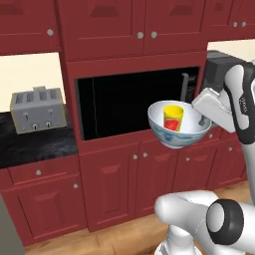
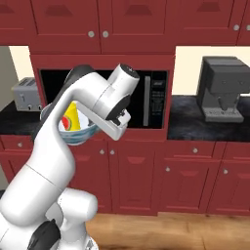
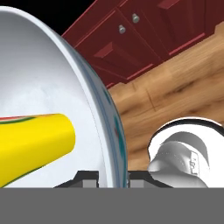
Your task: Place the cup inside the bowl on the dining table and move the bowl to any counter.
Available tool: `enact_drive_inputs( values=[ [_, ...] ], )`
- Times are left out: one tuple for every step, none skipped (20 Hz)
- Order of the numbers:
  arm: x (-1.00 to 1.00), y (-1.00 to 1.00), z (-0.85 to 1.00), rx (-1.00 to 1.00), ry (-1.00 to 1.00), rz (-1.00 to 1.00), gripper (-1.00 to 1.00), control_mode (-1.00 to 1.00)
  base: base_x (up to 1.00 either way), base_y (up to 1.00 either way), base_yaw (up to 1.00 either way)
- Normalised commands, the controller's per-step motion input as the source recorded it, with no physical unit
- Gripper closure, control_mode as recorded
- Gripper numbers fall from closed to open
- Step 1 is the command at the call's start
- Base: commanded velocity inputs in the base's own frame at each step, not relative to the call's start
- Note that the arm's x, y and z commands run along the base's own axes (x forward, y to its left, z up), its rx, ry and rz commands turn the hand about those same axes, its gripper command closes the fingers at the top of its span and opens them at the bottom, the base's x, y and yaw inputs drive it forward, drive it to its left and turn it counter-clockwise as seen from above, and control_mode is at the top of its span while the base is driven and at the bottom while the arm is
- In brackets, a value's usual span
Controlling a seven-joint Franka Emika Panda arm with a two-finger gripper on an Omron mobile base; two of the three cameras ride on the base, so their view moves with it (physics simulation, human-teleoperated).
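The white bowl (image 1: 175,134) with its faint blue pattern hangs in the air in front of the dark microwave (image 1: 129,102), level with the cabinet tops. The yellow cup (image 1: 173,118) with the red mark stands inside it. My gripper (image 1: 203,121) is shut on the bowl's right rim. In the hand view the bowl's wall (image 3: 98,109) runs between my gripper's (image 3: 113,177) two dark tips, and the cup (image 3: 37,140) lies to the left of it. From the right base view the arm covers part of the bowl (image 2: 80,134) and cup (image 2: 71,118). The dining table is out of view.
A black counter (image 1: 35,144) on red cabinets lies to the left and carries a silver toaster (image 1: 38,110). To the right, another counter (image 2: 200,124) bears a grey coffee machine (image 2: 222,88). Red wall cabinets hang above. Wooden floor (image 3: 175,92) lies below.
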Motion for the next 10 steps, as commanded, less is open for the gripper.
enact_drive_inputs(
  values=[
    [0.0, 0.0, 0.0, 0.0, 0.0, 0.0, 1.0, 1.0, 0.5, -0.45, 0.05],
    [0.0, 0.0, 0.0, 0.0, 0.0, 0.0, 1.0, 1.0, 0.48, -0.4, 0.05],
    [0.0, 0.0, 0.0, 0.0, 0.0, 0.0, 1.0, 1.0, 0.21, -0.36, 0.05],
    [0.0, 0.0, 0.0, 0.0, 0.0, 0.0, 1.0, 1.0, 0.0, -0.32, 0.05],
    [0.0, 0.0, 0.0, 0.0, 0.0, 0.0, 1.0, 1.0, 0.0, -0.41, 0.06],
    [0.0, 0.0, 0.0, 0.0, 0.0, 0.0, 1.0, 1.0, 0.01, -0.46, 0.07],
    [0.0, 0.0, 0.0, 0.0, 0.0, 0.0, 1.0, 1.0, 0.19, -0.49, 0.08],
    [0.0, 0.0, 0.0, 0.0, 0.0, 0.0, 1.0, 1.0, 0.46, -0.46, 0.08],
    [0.0, 0.0, 0.0, 0.0, 0.0, 0.0, 1.0, 1.0, 0.36, -0.46, 0.07],
    [0.0, 0.0, 0.0, 0.0, 0.0, 0.0, 1.0, 1.0, 0.24, -0.47, 0.07]
  ],
)
